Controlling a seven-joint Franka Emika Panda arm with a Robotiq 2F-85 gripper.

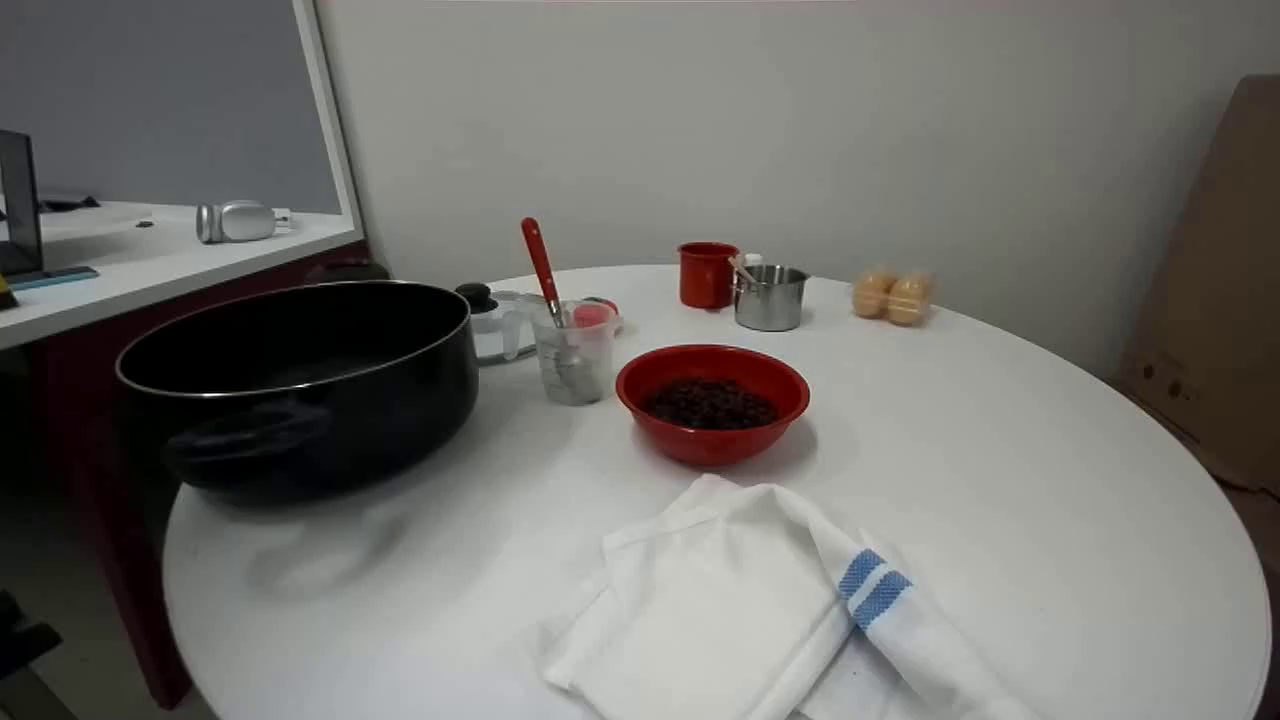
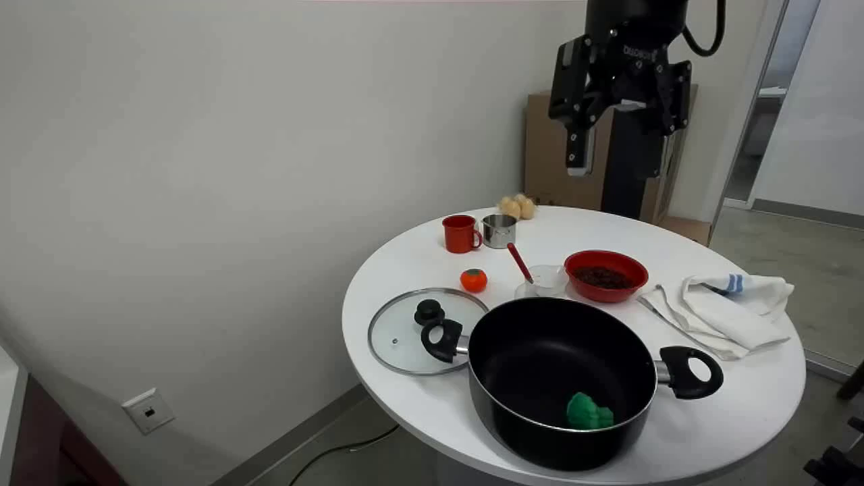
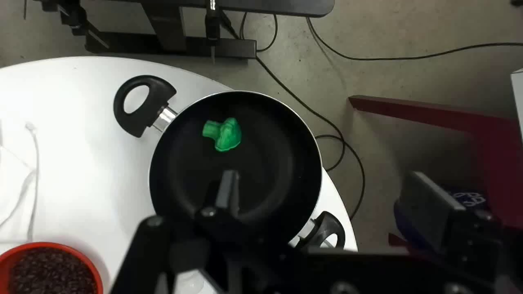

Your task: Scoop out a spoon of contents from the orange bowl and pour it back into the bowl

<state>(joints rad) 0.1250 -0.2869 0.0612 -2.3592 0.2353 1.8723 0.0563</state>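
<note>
The red-orange bowl (image 1: pixel 712 448) stands on the white table and also shows in an exterior view (image 2: pixel 601 294) and at the wrist view's lower left edge (image 3: pixel 90 261). Dark bean-like contents (image 1: pixel 712 403) fill its lower part; they also show in the wrist view (image 3: pixel 49 273). The spoon (image 1: pixel 540 262) leans in a clear plastic cup (image 1: pixel 577 375) beside the bowl, red handle up; it shows in an exterior view (image 2: pixel 519 262) too. My gripper (image 2: pixel 615 170) is open and empty, high above the table. In the wrist view its spread fingers (image 3: pixel 325 177) are over the pot area.
A large black pot (image 2: pixel 496 405) holds a green broccoli piece (image 2: pixel 588 413). Around stand a glass lid (image 2: pixel 398 344), a tomato (image 2: pixel 474 280), a red cup (image 2: pixel 460 235), a steel pot (image 2: pixel 499 233) and eggs (image 1: pixel 890 297). A white towel (image 1: pixel 720 600) lies near the bowl.
</note>
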